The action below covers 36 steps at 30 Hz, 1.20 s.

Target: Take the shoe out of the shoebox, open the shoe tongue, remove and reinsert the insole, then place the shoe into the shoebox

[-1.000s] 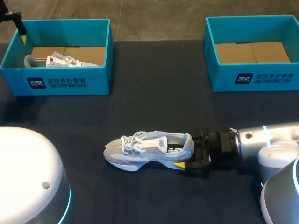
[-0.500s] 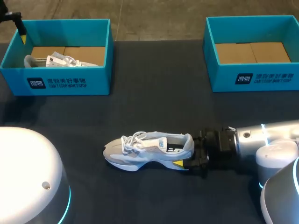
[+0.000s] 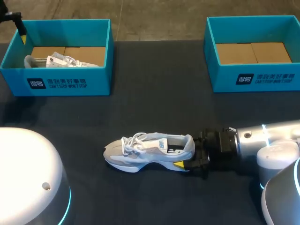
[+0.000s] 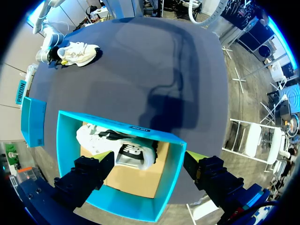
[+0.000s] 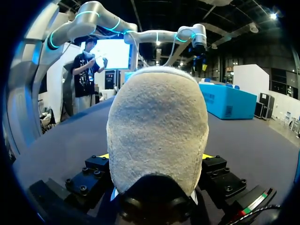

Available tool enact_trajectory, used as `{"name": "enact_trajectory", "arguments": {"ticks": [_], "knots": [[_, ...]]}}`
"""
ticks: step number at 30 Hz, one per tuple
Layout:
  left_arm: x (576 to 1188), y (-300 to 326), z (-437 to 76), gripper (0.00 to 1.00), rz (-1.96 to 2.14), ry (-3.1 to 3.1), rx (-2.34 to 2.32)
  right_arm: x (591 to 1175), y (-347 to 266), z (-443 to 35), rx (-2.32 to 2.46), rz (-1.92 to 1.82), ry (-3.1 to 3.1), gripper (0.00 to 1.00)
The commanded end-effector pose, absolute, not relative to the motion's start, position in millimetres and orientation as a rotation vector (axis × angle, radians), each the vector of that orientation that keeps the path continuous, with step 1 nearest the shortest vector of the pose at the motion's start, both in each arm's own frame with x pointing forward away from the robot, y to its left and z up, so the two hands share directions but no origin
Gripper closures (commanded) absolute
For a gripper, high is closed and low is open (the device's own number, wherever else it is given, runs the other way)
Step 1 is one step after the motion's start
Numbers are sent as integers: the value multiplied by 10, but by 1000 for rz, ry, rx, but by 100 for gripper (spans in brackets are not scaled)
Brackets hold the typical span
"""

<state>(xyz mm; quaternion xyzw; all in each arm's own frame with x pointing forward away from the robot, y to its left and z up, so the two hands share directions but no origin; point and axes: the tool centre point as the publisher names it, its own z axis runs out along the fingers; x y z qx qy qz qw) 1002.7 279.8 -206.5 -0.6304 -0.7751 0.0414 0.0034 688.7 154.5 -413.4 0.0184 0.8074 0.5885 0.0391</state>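
Across the dark table (image 3: 154, 108) two blue boxes sit at the far side, well apart. The left box (image 3: 56, 84) holds a second shoe (image 3: 61, 60), and the right box (image 3: 253, 78) shows its cardboard floor, so it is likely where the loose shoe belongs. From the right, the right arm (image 3: 272, 140) lies low over the table, aimed at the shoe (image 3: 140, 152). That shoe stands on its sole nearer the robot, between the boxes but well short of both, with its toe to the left and its heel toward the arm. The right gripper (image 3: 188, 153) has the heel. In the right wrist view the heel fills the space between its fingers (image 5: 96, 173), with a yellow tip showing at each side, so they look closed on it from both sides. I judge that this hold pins the shoe so the tongue (image 3: 158, 144) can be pulled open from the other end. The left gripper (image 4: 150, 173) hangs above the left box, its fingers (image 4: 86, 180) spread wide with nothing in them — out of the way, yet free for that pull.
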Motion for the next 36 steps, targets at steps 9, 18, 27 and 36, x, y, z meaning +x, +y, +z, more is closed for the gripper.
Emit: {"name": "enact_trajectory", "arguments": {"ticks": [9,18,27,36], "knots": [[9631,2259,-1959,0,40,-2591,-1703,6880,1557,-4122,57,1798,2483,100],[9323,1870,-1913,0,134,-2759,-1312,6880,1557,-4122,57,1798,2483,100],[8767,1229,-1885,0,67,-2903,-1065,6880,1557,-4122,57,1798,2483,100],[8663,1078,-1918,0,169,-2843,-1105,6880,1557,-4122,57,1798,2483,100]]}}
